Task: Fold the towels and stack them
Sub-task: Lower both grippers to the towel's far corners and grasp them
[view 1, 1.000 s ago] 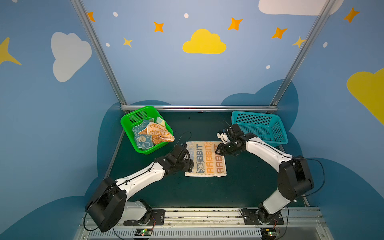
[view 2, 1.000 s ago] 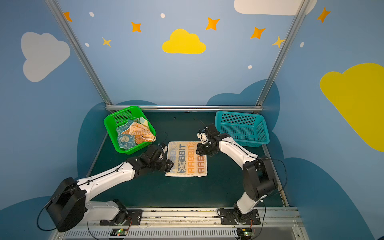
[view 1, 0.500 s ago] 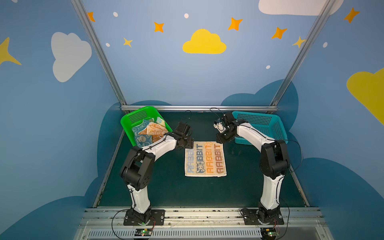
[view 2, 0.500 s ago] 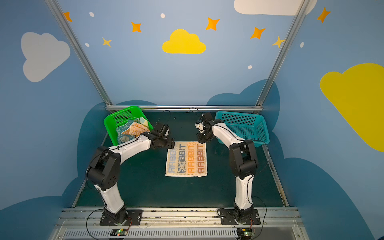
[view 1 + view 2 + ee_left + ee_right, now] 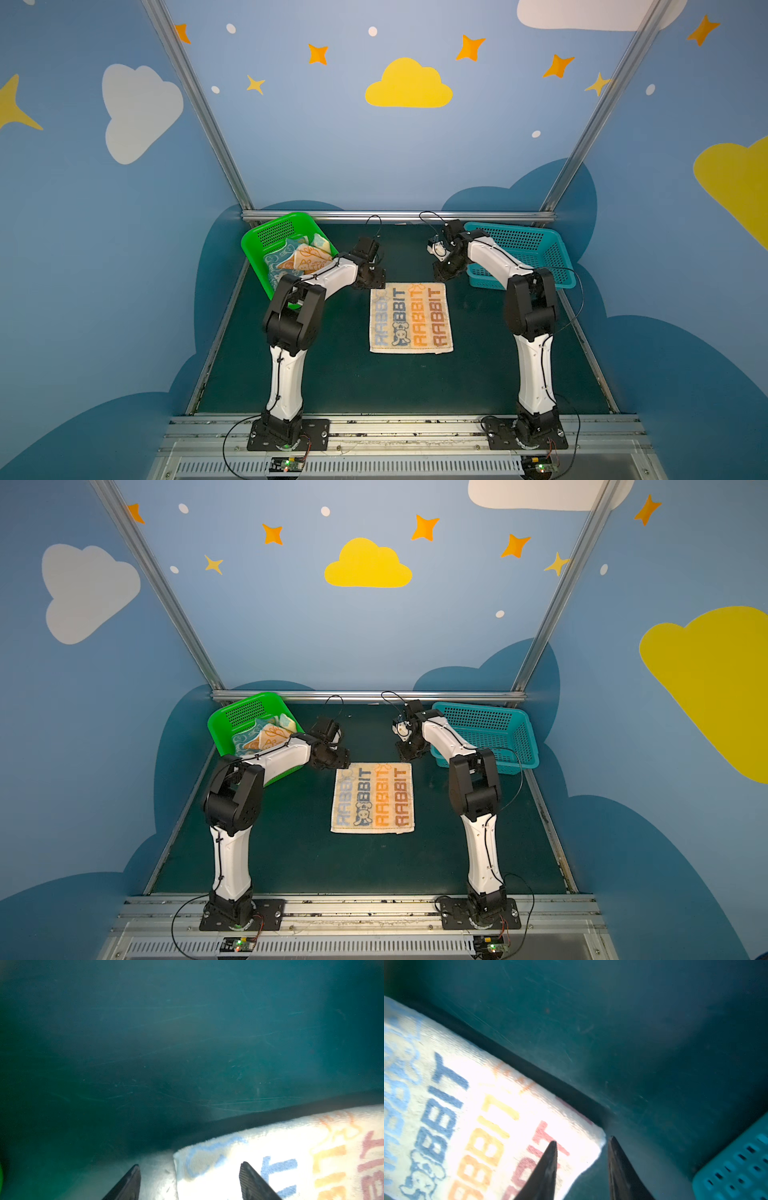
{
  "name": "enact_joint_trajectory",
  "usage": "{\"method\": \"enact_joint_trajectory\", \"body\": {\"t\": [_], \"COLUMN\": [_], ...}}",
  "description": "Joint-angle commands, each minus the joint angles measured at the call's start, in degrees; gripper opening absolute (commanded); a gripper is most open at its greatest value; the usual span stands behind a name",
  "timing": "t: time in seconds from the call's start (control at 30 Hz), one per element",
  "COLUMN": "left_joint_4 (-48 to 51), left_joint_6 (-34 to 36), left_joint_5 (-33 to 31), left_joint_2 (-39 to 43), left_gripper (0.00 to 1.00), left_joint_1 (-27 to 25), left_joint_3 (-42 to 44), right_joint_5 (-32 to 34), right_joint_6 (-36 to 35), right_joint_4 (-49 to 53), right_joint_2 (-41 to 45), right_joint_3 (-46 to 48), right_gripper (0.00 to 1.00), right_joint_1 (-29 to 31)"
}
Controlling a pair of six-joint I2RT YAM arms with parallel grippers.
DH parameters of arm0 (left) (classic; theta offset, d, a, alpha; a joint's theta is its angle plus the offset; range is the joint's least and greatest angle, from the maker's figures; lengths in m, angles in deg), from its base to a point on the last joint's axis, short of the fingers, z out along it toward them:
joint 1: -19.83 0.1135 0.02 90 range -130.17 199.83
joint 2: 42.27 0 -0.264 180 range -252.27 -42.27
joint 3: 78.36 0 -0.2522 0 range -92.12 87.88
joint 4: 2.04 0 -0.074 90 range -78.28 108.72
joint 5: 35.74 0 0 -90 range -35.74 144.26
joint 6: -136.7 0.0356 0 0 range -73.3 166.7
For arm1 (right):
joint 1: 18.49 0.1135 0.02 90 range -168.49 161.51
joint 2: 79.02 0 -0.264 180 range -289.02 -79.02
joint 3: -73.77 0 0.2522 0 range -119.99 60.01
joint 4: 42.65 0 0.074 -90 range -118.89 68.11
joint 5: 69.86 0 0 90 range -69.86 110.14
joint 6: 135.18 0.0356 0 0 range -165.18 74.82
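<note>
The towel is spread flat on the table, and its far corners are straddled by the left gripper and the right gripper, both parted and holding nothing, presumably so a fold can be begun.

Cream towel with blue-orange-red RABBIT print

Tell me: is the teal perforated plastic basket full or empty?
Empty: the teal perforated plastic basket shows only bare mesh floor and walls.

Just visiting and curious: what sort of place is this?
Likely a robot test booth, decorated like a playroom: two arms bolted to a rail, cloud-and-star painted walls, a towel laid out.
</note>
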Motion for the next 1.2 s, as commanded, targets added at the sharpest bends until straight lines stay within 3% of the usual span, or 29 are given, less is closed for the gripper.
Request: {"method": "enact_joint_trajectory", "body": {"t": [0.0, 0.77, 1.0, 1.17], "left_joint_4": [1.92, 3.52, 4.07, 4.70], "left_joint_6": [2.14, 2.21, 2.38, 2.43], "left_joint_5": [2.63, 2.68, 3.40, 3.58], "left_joint_2": [-1.31, -6.04, -7.23, -8.17], "left_gripper": [0.72, 0.54, 0.40, 0.26], "left_joint_1": [0.02, -0.08, -0.48, -0.75], "left_joint_3": [-1.22, -3.59, -3.65, -4.22], "right_joint_5": [-0.18, 4.91, 5.13, 4.95], "right_joint_6": [-2.95, -6.10, -7.41, -7.51], "right_joint_4": [2.93, 6.91, 8.13, 8.65], "right_joint_2": [-0.97, -9.70, -11.39, -11.92], "right_joint_3": [-1.28, -8.21, -9.22, -9.72], "right_gripper": [0.37, 0.33, 0.24, 0.10], "right_joint_1": [-0.38, 1.37, 1.81, 1.86]}}
